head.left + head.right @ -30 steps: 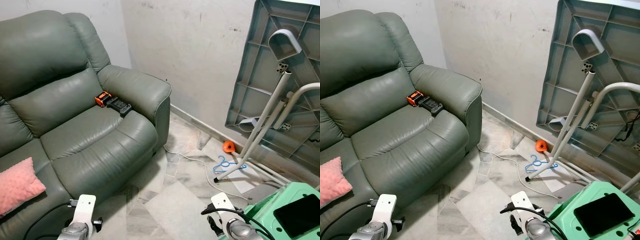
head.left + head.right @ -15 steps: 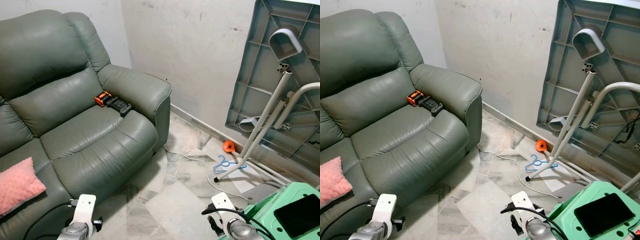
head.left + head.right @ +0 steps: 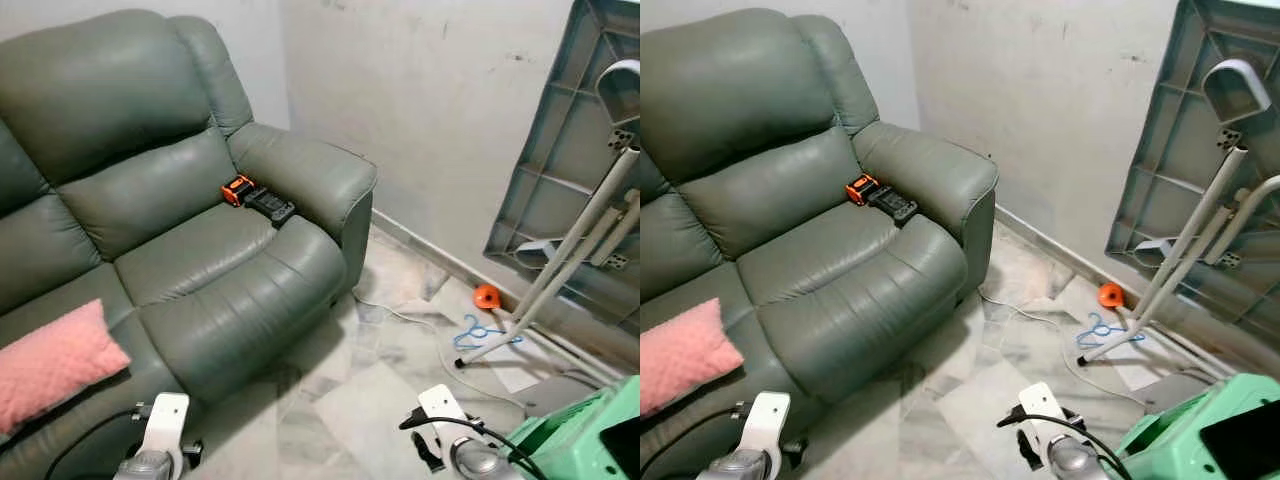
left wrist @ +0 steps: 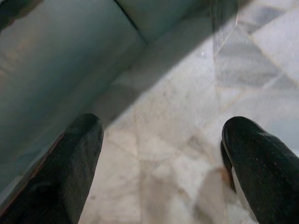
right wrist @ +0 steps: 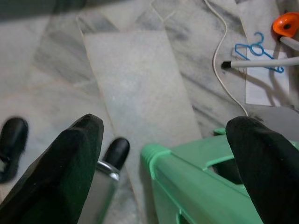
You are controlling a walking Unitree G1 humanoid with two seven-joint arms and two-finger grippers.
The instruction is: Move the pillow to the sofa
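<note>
The two head views are evenly lit by soft, diffuse light, and no single source can be made out. They are a little soft, with slight blur. The leather of the sofa (image 3: 180, 240) carries pale, broad highlights on the seat and the armrest, and a soft shadow lies on the floor (image 3: 370, 400) along its front. Straight lines bend a little near the picture edges. The left wrist view is dimmer: a diagonal shadow crosses the tiles, and the black fingers (image 4: 70, 168) are close and out of focus. In the right wrist view the light is brighter, and the fingers (image 5: 70, 168) are blurred too.
</note>
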